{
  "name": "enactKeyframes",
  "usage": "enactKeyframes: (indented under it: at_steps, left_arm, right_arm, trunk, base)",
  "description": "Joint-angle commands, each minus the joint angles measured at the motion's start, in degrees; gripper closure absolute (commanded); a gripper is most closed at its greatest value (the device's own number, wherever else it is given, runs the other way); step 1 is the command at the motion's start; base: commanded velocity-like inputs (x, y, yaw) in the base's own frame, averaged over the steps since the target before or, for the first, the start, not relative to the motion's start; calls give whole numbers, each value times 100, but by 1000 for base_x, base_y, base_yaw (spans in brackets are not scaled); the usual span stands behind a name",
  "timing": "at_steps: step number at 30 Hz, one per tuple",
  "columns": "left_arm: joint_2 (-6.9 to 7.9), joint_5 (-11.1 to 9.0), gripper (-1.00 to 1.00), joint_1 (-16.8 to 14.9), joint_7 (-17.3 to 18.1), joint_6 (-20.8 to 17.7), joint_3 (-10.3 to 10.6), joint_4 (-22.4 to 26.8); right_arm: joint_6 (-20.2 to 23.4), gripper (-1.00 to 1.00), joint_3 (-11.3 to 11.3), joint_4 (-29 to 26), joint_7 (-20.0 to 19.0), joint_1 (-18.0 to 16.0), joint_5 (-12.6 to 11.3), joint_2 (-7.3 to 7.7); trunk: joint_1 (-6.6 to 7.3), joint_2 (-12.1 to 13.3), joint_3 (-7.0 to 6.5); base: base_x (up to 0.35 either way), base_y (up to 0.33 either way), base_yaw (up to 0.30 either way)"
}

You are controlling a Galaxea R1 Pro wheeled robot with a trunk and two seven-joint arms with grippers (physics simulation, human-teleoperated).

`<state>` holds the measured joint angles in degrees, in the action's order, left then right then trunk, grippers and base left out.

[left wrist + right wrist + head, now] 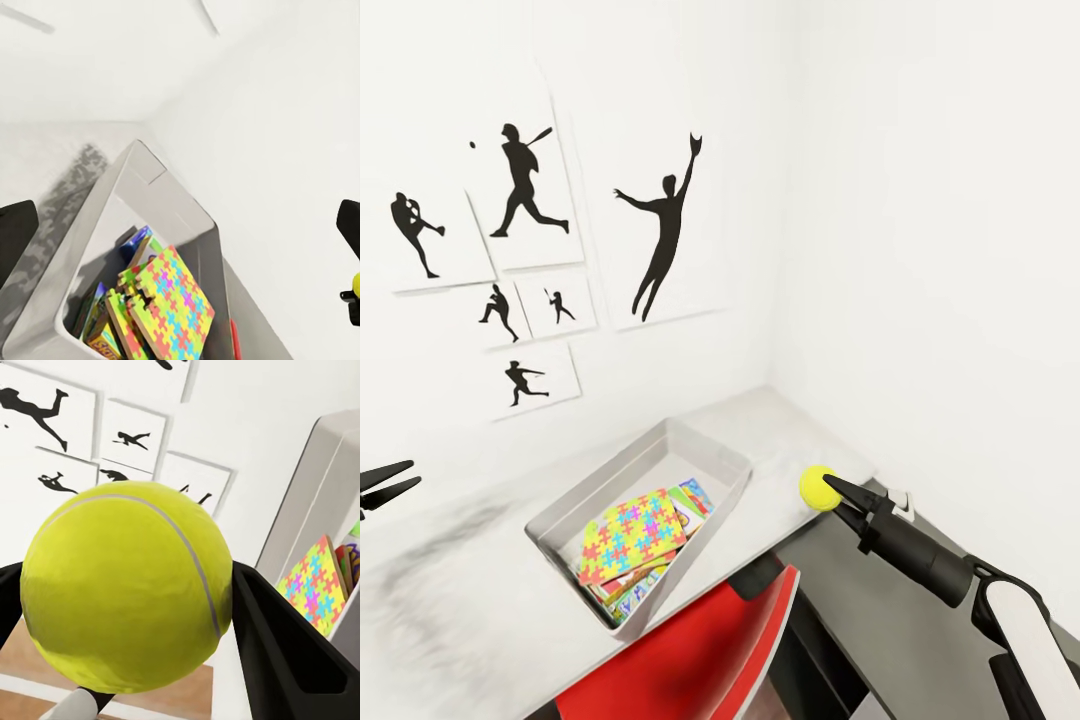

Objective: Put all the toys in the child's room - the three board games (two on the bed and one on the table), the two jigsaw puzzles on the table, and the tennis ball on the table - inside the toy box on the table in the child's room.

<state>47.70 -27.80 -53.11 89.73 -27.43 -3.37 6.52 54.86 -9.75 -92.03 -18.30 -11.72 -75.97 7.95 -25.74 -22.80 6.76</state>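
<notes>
The toy box is sitting on the surface, containing two jigsaw puzzles atop game boxes. At its 3 o'clock, the right claw is gripping one tennis ball. The left claw is standing wide.

The toy box is set on the table, close to the wall where the silhouette prints are hung above it. Two jigsaw puzzles are stacked on top of the board games inside the box. The tennis ball is held by the right gripper just right of the box, above the table. A chair back is placed in front of the box.
</notes>
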Motion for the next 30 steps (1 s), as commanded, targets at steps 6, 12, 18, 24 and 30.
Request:
enactKeyframes:
  at_steps: [6,12,18,24,30]
  left_arm:
    - [-9,45,-100,-7,27,-61,-32,-2]
    - [-7,46,-100,-7,27,-61,-32,0]
    - [-7,47,-100,-7,27,-61,-32,-2]
    - [1,47,-100,-7,27,-61,-32,-2]
    - [-5,47,-100,-7,27,-61,-32,-2]
  right_arm:
    - [25,100,-9,1,-25,-6,31,-4]
    - [25,100,-8,1,-25,-6,30,2]
    - [25,100,-9,1,-25,-6,35,5]
    - [25,100,-9,1,-25,-6,34,4]
    - [25,100,-9,1,-25,-6,36,5]
  trunk:
    - [-4,-12,-45]
    - [-4,-12,-102]
    - [-4,-12,-158]
    - [-4,-12,-215]
    - [-4,-12,-272]
  base:
    - [0,0,0]
    - [0,0,0]
    - [0,0,0]
    - [0,0,0]
    - [0,0,0]
